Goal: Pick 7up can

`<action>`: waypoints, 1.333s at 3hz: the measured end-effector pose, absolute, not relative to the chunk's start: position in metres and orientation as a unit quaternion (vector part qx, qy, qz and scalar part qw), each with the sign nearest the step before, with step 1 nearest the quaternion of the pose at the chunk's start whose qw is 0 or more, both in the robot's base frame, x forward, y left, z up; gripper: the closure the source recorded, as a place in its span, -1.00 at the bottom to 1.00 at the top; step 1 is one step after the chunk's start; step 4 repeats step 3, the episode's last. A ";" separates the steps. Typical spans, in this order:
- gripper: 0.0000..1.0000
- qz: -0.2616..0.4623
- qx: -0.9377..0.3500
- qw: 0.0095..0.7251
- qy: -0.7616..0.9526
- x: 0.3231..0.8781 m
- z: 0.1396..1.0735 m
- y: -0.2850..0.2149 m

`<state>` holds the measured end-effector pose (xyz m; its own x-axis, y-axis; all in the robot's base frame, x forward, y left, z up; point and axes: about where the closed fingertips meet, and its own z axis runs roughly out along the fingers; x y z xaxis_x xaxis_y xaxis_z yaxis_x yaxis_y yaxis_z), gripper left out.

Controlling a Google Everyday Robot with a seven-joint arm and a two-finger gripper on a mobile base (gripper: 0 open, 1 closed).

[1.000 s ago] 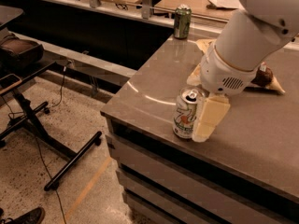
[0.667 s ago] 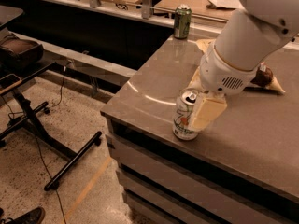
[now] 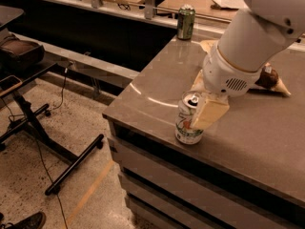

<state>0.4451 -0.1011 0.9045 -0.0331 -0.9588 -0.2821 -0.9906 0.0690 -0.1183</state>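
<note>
The 7up can (image 3: 189,120) stands upright on the grey counter (image 3: 157,87), close to its front edge and near the front left corner, with the silver top and tab turned up. Compared with 1 second ago the can is on the same spot, but the gripper (image 3: 206,114) has been closing: before, its open fingers were already around the can, and now it lies tilted against the can's right side and covers a part of it. I cannot tell if the gripper is already clamped on the can or only around it, because its far side is hidden behind the can and the wrist. I judge that the approach is finished and the lift is not yet done, since the can is on the counter. The edge is the main risk: a push to the front or to the left could send the can over it to the floor, so the safe way out is straight up. Above the can only the white arm (image 3: 257,37) takes room. The dark green can (image 3: 186,22) is well apart at the back corner, and a brown packet (image 3: 268,78) lies behind the wrist on the right.
</note>
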 end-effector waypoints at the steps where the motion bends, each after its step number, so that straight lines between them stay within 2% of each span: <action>1: 1.00 0.060 -0.681 0.158 0.713 0.449 0.916 -0.102; 2: 1.00 0.046 -0.688 0.183 0.700 0.461 0.964 -0.107; 4: 1.00 0.044 -0.688 0.186 0.700 0.462 0.968 -0.107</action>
